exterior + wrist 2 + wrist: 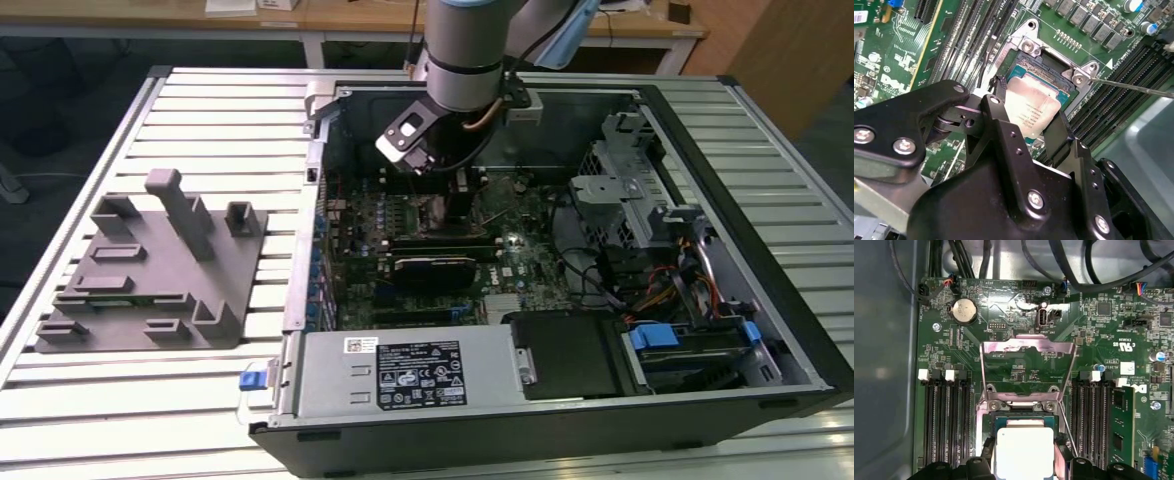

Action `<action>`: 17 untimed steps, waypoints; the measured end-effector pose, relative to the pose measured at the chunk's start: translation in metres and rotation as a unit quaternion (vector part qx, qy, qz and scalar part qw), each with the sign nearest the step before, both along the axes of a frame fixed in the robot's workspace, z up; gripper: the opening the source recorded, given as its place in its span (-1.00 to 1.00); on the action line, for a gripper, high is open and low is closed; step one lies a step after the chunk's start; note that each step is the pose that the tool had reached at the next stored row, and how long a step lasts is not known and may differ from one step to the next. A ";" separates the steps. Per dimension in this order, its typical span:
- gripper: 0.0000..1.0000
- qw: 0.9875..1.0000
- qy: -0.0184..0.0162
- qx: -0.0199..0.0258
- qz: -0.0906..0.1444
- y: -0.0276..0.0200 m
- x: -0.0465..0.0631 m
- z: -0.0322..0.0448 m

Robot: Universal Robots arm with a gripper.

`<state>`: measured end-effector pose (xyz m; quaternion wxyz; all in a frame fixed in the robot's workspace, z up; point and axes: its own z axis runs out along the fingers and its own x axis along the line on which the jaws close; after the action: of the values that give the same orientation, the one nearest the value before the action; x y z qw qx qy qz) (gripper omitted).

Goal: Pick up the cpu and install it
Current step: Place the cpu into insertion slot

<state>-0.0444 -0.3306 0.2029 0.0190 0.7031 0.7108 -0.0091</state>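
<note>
The cpu, a thin square chip with a pale silvery top, hangs just above the open socket on the green motherboard. My gripper is shut on it, one black finger against each opposite edge. In the first wrist view the cpu covers most of the socket opening, with the gripper around it. The socket's metal load plate is swung back and its thin lever stands free. In the exterior view the gripper is lowered inside the computer case.
Memory slots flank the socket on both sides, one holding a module. Cables run along the board's far edge. Drive bays and wiring fill the case's exterior-view right. A grey plastic tray sits outside on the slatted table.
</note>
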 end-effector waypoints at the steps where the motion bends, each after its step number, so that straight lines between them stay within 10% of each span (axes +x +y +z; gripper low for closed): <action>1: 0.08 1.000 0.000 0.000 0.000 0.0003 0.000 -0.0011; 17: 0.08 1.000 0.000 0.000 -0.003 0.0008 -0.002 -0.0081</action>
<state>-0.0468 -0.3297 0.1948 0.0188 0.7055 0.7084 -0.0095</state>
